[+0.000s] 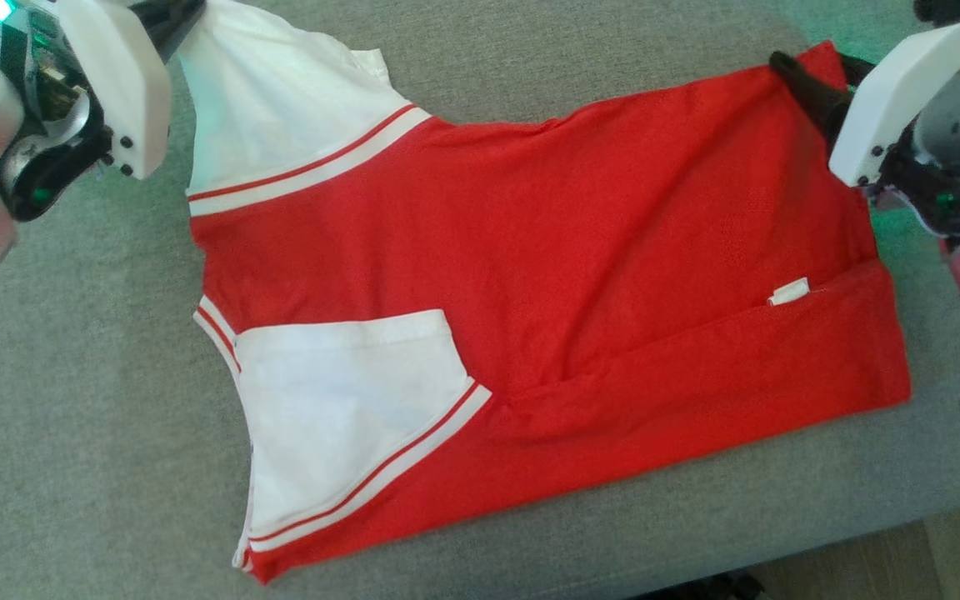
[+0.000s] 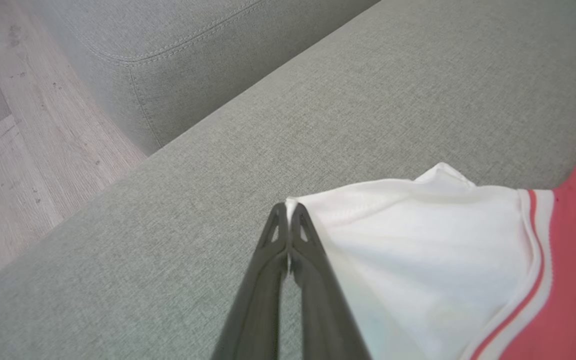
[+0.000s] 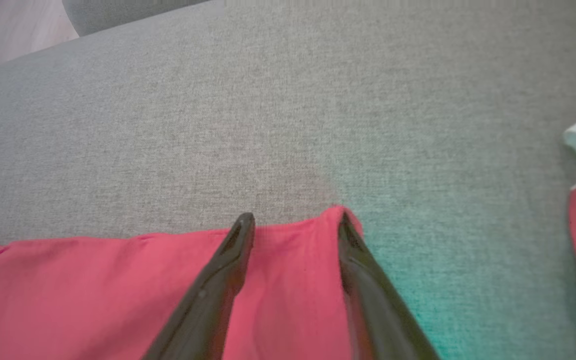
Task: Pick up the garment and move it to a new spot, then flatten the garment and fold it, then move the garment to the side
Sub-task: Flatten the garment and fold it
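**Fig. Garment mid-fold, both arms at its far edge.**

**Progress.** The garment (image 1: 530, 275), a red shirt w/ white sleeves, lies spread across the centre of the head view on a grey sofa cushion (image 1: 72, 417). It looks largely flat, w/ only light creases. Along the lower edge a red band w/ the lower sleeve (image 1: 347, 417) appears turned in over the body, and a small white label (image 1: 788, 292) shows at that crease. Judged: relocation and flattening are done and approx. one lengthwise fold is made. The opposite long edge is not yet folded, nor any crosswise fold, and the move to the side is left.

**Arm pose.**
- **L arm:** enters at the upper left of the head view. The left gripper (image 2: 288, 215) has its fingers pressed together on the outer corner of the upper sleeve (image 1: 280, 92). A sliver of white cloth shows between the tips, so it is pinched. The sleeve appears drawn up toward the fingers.
- **R arm:** enters at the upper right, wrist angled in toward the shirt. The right gripper (image 3: 293, 222) has its jaws apart, tips straddling the red hem corner (image 3: 338, 215) w/ cloth between the fingers. Not pinched as seen.

Wood floor (image 2: 13, 150) shows beyond the cushion in the left wrist view.
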Available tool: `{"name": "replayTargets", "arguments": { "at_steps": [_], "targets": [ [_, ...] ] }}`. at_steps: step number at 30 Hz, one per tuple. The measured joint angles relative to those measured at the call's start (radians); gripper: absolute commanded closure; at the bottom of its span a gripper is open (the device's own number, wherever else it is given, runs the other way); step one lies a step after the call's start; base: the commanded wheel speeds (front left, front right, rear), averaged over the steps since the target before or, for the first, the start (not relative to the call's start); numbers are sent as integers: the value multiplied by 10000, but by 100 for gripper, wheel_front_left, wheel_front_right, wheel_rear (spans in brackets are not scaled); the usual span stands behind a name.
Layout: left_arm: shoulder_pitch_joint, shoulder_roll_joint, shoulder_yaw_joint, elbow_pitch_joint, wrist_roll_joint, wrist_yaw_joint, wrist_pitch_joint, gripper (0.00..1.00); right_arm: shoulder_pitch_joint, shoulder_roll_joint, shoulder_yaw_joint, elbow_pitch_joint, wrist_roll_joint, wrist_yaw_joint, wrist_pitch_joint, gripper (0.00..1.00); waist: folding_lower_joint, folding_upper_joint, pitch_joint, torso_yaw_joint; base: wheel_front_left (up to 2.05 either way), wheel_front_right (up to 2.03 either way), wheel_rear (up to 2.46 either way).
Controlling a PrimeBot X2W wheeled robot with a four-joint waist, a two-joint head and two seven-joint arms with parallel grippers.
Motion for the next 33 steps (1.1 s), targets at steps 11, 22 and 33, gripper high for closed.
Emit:
{"name": "replayTargets", "arguments": {
  "at_steps": [11,22,33],
  "targets": [
    [1,-63,-4,-19,2,0,-186,100,-175,-180,299,416,-29,0,-322,100,0,0,6,159,0,0,0],
    [-159,-63,-27,-88,897,0,-2525,100,-408,-307,-136,757,380,0,-1340,100,0,0,-219,311,0,0,0],
    [-419,221,-15,-727,389,0,-4305,100,268,-1141,-748,-224,1593,0,-1992,100,-1,0,-730,630,0,0,0]
  ]
}}
